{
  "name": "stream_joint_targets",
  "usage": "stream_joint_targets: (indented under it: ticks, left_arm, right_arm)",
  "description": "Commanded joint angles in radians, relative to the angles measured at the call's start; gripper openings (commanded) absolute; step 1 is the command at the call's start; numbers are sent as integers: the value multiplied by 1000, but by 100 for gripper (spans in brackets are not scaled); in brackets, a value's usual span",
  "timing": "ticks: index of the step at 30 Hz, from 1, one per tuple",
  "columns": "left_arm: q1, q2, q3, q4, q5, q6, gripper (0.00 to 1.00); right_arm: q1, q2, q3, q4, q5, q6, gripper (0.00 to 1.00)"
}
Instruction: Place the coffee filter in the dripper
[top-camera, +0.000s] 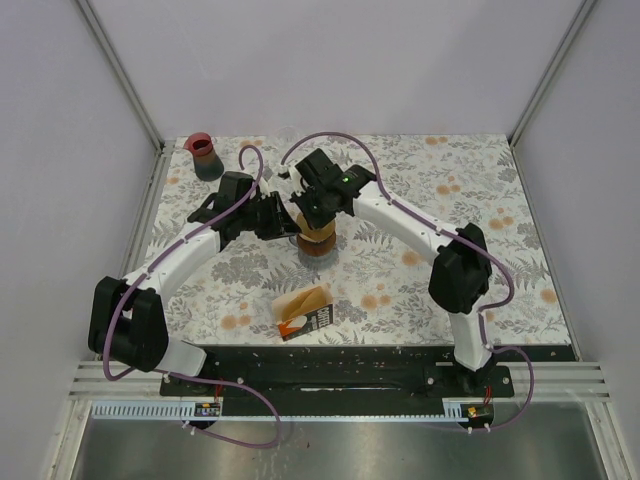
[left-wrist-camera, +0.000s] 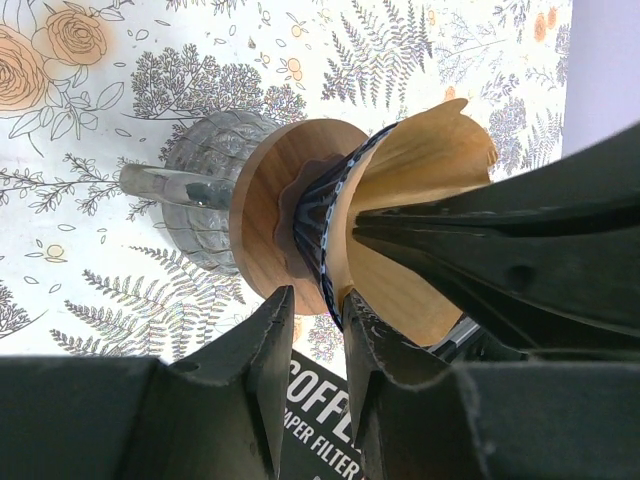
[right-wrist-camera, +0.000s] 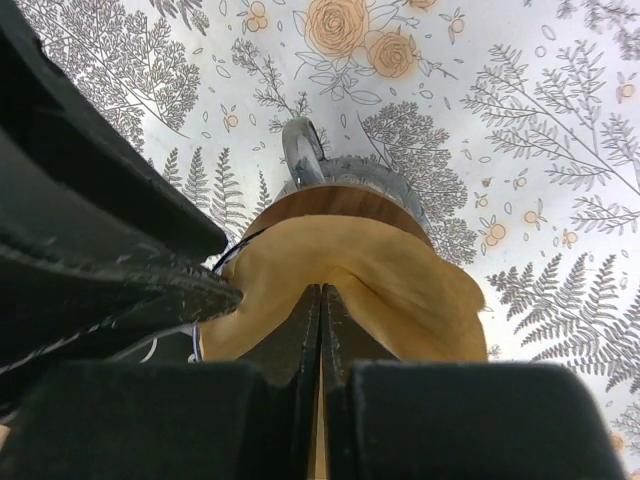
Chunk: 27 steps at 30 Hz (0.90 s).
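Observation:
The dripper, glass with a wooden collar and a side handle, stands mid-table. A tan coffee filter sits crumpled in its mouth, flaring above the rim. My right gripper comes down from above, shut, with the filter folded round its tips and a sliver of paper between the fingers. My left gripper is at the dripper's left side. Its jaws stand a narrow gap apart by the collar's edge and dark rim. Whether they touch it I cannot tell.
A black pack of coffee paper filters lies on the flowered tablecloth nearer the arm bases, also below the left fingers. A red cup stands at the far left corner. White walls close the table on three sides.

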Motion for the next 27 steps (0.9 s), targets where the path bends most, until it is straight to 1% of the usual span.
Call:
stream_joint_targets:
  ticks: [1, 6, 11, 14, 17, 19, 27]
  left_arm:
    - [3, -29, 23, 15, -31, 23, 30]
    - [3, -32, 36, 9, -29, 31, 31]
    - [1, -41, 59, 1, -34, 53, 40]
    - [1, -53, 67, 1, -38, 59, 44]
    - [1, -62, 76, -5, -38, 65, 48]
    - [1, -67, 85, -9, -37, 73, 50]
    - [1, -69, 108, -22, -40, 91, 56]
  right_arm:
    - [-12, -84, -6, 27, 26, -2, 0]
    - [-18, -135, -18, 29, 36, -5, 0]
    - [-19, -188, -29, 29, 17, -24, 1]
    - [-18, -225, -59, 43, -33, -60, 11]
    - [-19, -288, -124, 90, -85, -99, 25]
    - [-18, -334, -168, 121, -137, -126, 33]
    - [-6, -418, -277, 154, -378, -252, 54]
